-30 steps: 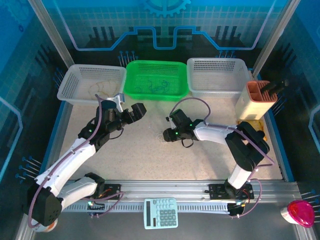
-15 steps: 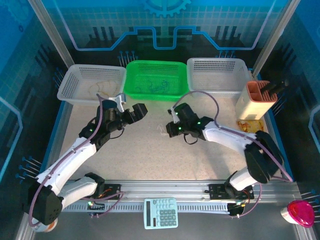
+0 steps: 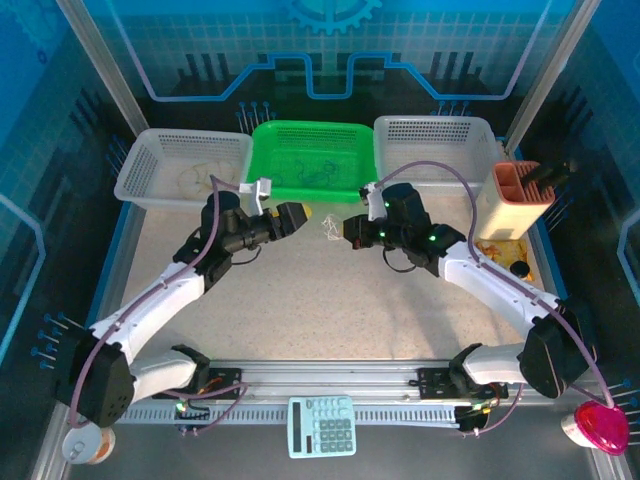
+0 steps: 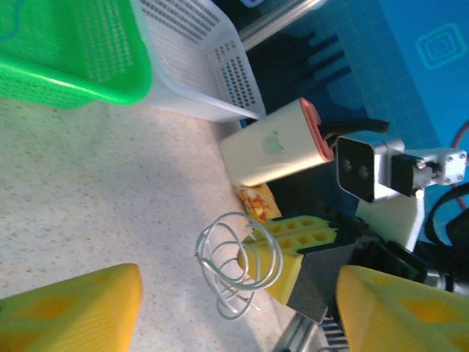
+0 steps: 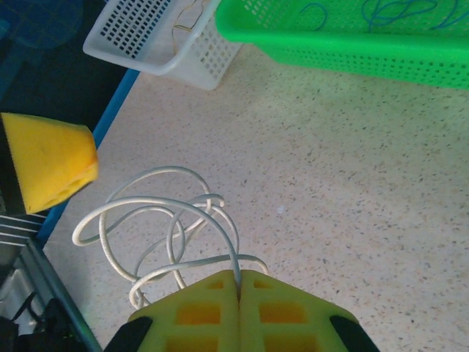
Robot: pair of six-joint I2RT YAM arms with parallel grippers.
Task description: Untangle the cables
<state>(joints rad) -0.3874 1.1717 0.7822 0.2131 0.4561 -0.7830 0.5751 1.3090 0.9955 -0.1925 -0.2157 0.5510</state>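
The right gripper (image 3: 349,228) is in the middle of the table, a little to the far side. Its two yellow fingers (image 5: 198,312) are pressed together on the white cable (image 3: 327,231), and the curly loops of this cable hang free in front of them, well above the table. The left gripper (image 3: 296,214) is just to the left of these loops, with its fingers apart and holding nothing. Some blue cables (image 3: 318,177) lie in the green basket (image 3: 265,140) at the far side. A pale cable (image 3: 195,178) lies in the left white basket (image 3: 135,180).
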